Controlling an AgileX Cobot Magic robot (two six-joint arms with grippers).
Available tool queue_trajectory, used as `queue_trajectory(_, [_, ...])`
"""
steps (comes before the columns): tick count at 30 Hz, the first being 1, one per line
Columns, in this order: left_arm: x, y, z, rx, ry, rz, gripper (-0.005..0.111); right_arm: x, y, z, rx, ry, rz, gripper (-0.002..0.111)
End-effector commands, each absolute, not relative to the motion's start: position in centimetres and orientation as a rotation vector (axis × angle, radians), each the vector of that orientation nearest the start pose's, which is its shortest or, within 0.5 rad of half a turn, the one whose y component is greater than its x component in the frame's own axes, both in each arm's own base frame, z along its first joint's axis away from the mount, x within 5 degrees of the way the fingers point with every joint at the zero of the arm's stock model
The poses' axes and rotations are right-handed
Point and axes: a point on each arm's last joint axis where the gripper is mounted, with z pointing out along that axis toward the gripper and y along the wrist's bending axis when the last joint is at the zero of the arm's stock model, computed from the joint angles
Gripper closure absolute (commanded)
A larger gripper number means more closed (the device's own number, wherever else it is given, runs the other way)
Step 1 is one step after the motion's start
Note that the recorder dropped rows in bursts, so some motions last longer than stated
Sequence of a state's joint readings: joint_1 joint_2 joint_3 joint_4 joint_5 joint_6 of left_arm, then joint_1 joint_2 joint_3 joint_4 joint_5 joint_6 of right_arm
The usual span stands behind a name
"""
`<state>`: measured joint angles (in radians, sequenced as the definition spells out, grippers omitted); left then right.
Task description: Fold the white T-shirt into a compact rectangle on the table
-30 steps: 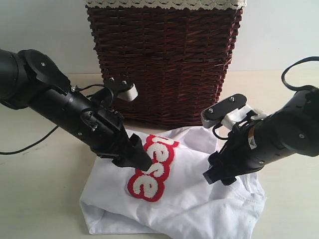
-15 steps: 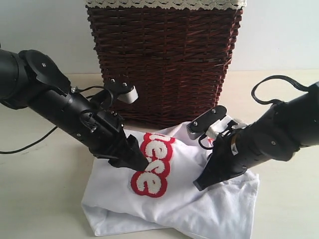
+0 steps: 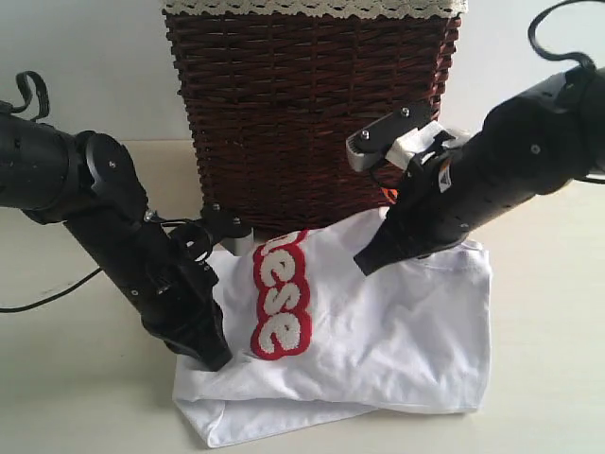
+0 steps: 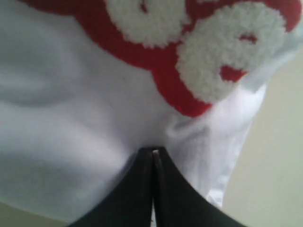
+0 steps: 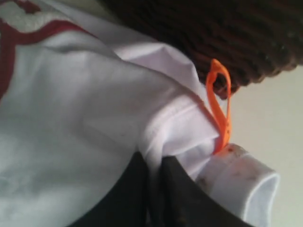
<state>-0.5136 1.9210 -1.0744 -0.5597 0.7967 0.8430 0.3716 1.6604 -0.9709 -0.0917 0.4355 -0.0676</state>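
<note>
Here the left claw (image 4: 153, 155) is pinched tight, its two fingers pressed flat together with a pucker of white cloth drawn in at their tips. It grips the T-shirt (image 3: 388, 331) at its near left edge, low against the bench (image 3: 76, 397). The right claw (image 5: 154, 163) is also closed narrow, with a fold of the shirt caught between its fingers. An orange tag (image 5: 220, 111) loops up just beside that fold, next to a rolled hem.

In the exterior view the right claw holds the shirt's far right part, close to the foot of the basket (image 3: 312, 123). The cloth runs between the two claws fairly smooth, with soft wrinkles. The red-edged lettering (image 3: 279, 303) runs lengthwise down the shirt, nearer the left claw. At the near left corner a second layer of cloth shows under the top one.

The shirt lies on the bench directly in front of the dark basket. Whether its far edge touches the wicker cannot be told. White lace trim (image 3: 312, 8) lines the basket's top.
</note>
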Motion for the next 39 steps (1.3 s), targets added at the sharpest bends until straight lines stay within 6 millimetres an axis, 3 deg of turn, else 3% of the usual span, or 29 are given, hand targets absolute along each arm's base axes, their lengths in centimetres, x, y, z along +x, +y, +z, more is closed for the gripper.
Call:
queue_trajectory(1, [27.3, -19.4, 13.9, 1.447, 2.678, -0.575, 0.107, 31.6, 12.6, 22.5, -0.635, 2.439, 0.135, 0.108])
queue_trajectory(4, [27.2, -19.3, 15.2, 1.417, 2.657, -0.573, 0.107, 32.4, 13.5, 24.1, -0.627, 2.381, 0.22, 0.108])
queue_trajectory(6, [27.1, -19.2, 16.0, 1.392, 2.659, -0.56, 0.107, 33.2, 13.9, 23.8, -0.67, 2.368, 0.221, 0.108])
queue_trajectory(12, [26.6, -18.6, 17.6, 1.379, 2.671, -0.528, 0.107, 34.2, 13.9, 19.1, -0.745, 2.522, 0.143, 0.106])
queue_trajectory(17, [26.9, -18.2, 17.9, 1.319, 2.693, -0.528, 0.106, 34.4, 12.9, 16.1, -0.672, 2.676, -0.009, 0.096])
queue_trajectory(20, [27.0, -18.2, 17.9, 1.293, 2.695, -0.541, 0.097, 34.5, 12.4, 15.8, -0.655, 2.701, -0.085, 0.076])
queue_trajectory(24, [26.9, -18.5, 18.0, 1.243, 2.704, -0.598, 0.069, 34.4, 12.2, 17.0, -0.642, 2.664, -0.114, 0.036])
queue_trajectory(26, [26.9, -18.8, 18.1, 1.247, 2.679, -0.638, 0.06, 34.1, 12.0, 18.0, -0.669, 2.659, -0.128, 0.027])
queue_trajectory(29, [27.5, -19.1, 17.9, 1.195, 2.639, -0.636, 0.06, 33.3, 11.6, 19.9, -0.727, 2.64, -0.153, 0.027])
queue_trajectory(32, [28.5, -19.5, 17.1, 1.09, 2.619, -0.617, 0.068, 32.5, 11.5, 21.7, -0.716, 2.627, -0.118, 0.032])
queue_trajectory(35, [29.0, -19.7, 15.9, 1.04, 2.639, -0.618, 0.078, 31.9, 12.3, 22.1, -0.742, 2.629, 0.037, 0.054])
queue_trajectory(39, [29.1, -19.7, 13.5, 1.017, 2.733, -0.608, 0.085, 32.1, 13.4, 20.2, -0.747, 2.682, 0.184, 0.095])
